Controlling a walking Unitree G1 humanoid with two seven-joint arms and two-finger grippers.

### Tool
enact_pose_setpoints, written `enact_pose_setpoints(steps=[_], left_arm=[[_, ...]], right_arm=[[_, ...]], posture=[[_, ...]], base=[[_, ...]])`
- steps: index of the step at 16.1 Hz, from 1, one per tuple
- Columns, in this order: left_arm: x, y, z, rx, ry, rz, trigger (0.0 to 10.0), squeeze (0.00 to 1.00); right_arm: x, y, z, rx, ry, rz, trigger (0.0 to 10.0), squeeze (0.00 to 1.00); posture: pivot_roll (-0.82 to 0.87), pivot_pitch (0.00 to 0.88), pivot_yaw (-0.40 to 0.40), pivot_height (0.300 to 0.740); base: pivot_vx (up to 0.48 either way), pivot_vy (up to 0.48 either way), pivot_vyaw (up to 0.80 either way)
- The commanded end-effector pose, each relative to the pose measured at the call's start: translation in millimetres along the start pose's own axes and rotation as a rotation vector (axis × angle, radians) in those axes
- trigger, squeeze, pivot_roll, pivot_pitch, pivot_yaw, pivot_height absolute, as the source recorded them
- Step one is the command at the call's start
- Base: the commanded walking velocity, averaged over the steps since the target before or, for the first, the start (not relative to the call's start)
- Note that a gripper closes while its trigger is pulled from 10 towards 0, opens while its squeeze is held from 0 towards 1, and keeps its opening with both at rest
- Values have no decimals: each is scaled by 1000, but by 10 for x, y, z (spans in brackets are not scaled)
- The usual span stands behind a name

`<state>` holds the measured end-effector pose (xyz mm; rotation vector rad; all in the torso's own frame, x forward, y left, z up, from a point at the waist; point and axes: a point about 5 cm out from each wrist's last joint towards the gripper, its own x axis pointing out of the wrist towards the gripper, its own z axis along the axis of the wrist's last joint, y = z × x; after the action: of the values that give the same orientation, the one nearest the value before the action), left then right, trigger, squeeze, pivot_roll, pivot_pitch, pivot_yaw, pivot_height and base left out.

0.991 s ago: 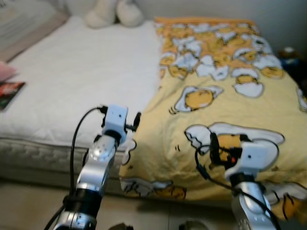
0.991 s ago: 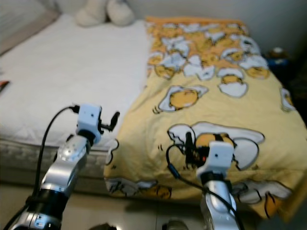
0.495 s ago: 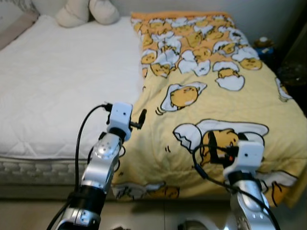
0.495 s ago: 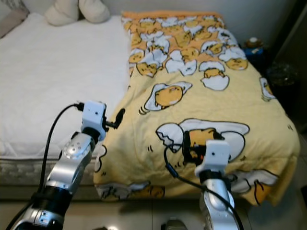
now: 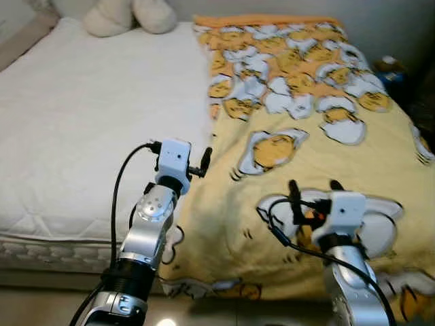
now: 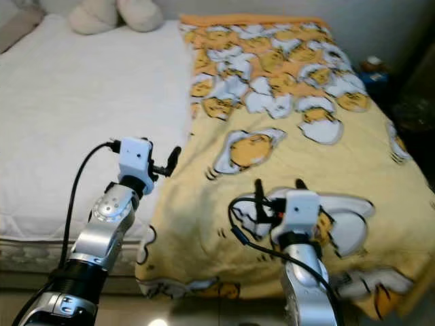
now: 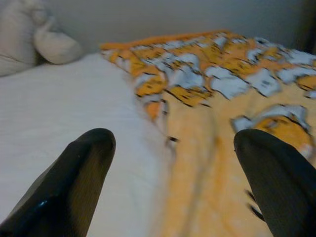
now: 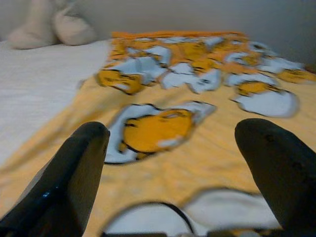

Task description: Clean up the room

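A yellow blanket (image 5: 306, 122) printed with egg characters covers the right half of the bed, and bare white sheet (image 5: 88, 115) lies on the left half. My left gripper (image 5: 204, 159) hovers open over the blanket's left edge near the foot of the bed; its wrist view has the two black fingers (image 7: 74, 173) wide apart, with the seam between sheet and blanket (image 7: 197, 163) ahead. My right gripper (image 5: 314, 187) is open above the blanket's near part, over a white-and-orange print (image 8: 158, 123). Neither holds anything.
A cream plush toy (image 5: 132, 15) sits at the head of the bed on the left. Dark things and a small blue object (image 5: 393, 68) stand beside the bed's right side. The mattress side (image 5: 47, 248) and pale floor (image 5: 41, 299) are below.
The whole picture has shifted, so the camera has moved relative to the bed. Both arms keep much the same raised pose, with their fingers still apart.
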<state>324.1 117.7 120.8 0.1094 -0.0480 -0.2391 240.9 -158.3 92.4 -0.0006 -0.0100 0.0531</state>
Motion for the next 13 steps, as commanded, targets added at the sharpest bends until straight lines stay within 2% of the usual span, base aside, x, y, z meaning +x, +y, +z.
enact_pose_setpoints(steps=[1, 3, 6, 7, 8, 9, 10, 11, 13], left_arm=[[-17, 94, 62, -10, -25, 45, 10000, 0], [-85, 223, 113, 4, -35, 101, 10000, 0], [-159, 274, 146, 18, -38, 118, 10000, 0], [-190, 304, 169, 19, -40, 131, 10000, 0], [-247, 344, 224, 39, -46, 141, 10000, 0], [-302, 358, 273, 59, -53, 137, 10000, 0], [-325, 359, 288, 68, -56, 132, 10000, 0], [-411, 383, 328, 80, -60, 142, 10000, 0], [-519, 417, 360, 97, -60, 152, 10000, 0]], right_arm=[[29, 31, -34, 17, 29, 26, 10000, 0], [251, 76, -74, 94, 94, 76, 10000, 0], [530, 71, -77, 124, 134, 86, 10000, 0], [648, 81, -71, 134, 147, 98, 10000, 0], [843, 97, -45, 150, 166, 105, 10000, 0], [987, 79, -26, 180, 186, 74, 10000, 0], [1031, 67, -21, 195, 194, 56, 10000, 0], [1141, -18, -7, 207, 212, -44, 10000, 0], [1195, -41, -18, 193, 233, -85, 10000, 0]], posture=[[-128, 0, 30, 714], [-64, 0, 11, 714], [5, 0, -7, 714], [28, 0, -11, 714], [84, 0, -29, 714], [119, 2, -42, 714], [129, 6, -44, 714], [180, 33, -61, 714], [212, 52, -78, 714]], base=[[0, 446, 0], [0, 480, 0], [0, 480, 0], [0, 0, 0], [0, 0, 0], [0, 0, 0], [0, 0, 0], [0, 0, 0], [0, 0, 0]])
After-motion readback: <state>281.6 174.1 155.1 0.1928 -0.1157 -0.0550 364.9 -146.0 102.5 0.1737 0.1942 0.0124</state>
